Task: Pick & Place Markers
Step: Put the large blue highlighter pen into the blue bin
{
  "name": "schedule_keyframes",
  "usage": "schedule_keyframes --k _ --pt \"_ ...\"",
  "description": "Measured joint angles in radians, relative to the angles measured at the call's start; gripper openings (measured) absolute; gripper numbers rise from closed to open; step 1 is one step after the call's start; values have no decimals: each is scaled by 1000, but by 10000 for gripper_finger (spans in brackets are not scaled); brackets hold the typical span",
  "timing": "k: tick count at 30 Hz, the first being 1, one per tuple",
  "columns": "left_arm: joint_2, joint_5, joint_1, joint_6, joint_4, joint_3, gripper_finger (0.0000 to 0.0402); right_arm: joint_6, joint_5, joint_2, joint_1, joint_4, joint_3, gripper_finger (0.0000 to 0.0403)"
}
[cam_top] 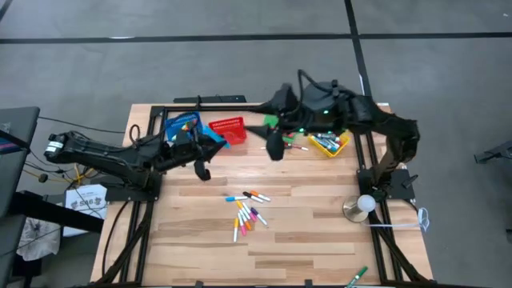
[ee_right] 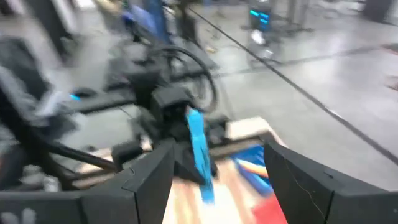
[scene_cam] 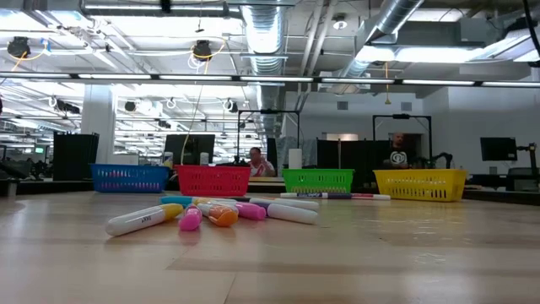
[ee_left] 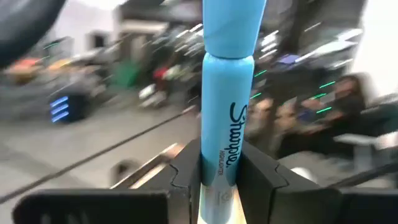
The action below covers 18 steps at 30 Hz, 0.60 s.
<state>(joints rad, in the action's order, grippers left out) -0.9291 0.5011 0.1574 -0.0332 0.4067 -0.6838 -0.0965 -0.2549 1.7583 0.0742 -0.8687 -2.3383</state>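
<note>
Left claw [ee_left: 221,180] clamped tight, arm reaching inward; right claw [ee_right: 217,174] spread wide, facing it.

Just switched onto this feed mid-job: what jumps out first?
The left gripper is shut on a blue marker near the blue basket at the table's back. A pile of loose markers lies mid-table. The right gripper stands open and empty by the yellow basket.

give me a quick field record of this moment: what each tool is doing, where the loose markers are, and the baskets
left tool: shut on a blue marker, near the blue basket
right tool: open, empty, facing the left tool
loose markers: clustered mid-table
baskets: blue, red, green, yellow along the far edge
yellow basket: holds markers
</note>
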Motion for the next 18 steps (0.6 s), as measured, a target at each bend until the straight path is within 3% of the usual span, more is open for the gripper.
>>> schedule_keyframes --k 6,9,14,18 --pt "100 294 0 -45 -382 0 78 -8 -107 -10 -4 -160 0 238" --pt "108 380 -10 -151 -560 0 78 -27 -140 8 -4 -206 0 238" --pt "82 374 -70 -350 -779 1 77 -37 -171 33 -10 -267 2 238" --pt "43 252 -161 -426 -869 1 77 -43 -177 32 -24 -288 9 238"
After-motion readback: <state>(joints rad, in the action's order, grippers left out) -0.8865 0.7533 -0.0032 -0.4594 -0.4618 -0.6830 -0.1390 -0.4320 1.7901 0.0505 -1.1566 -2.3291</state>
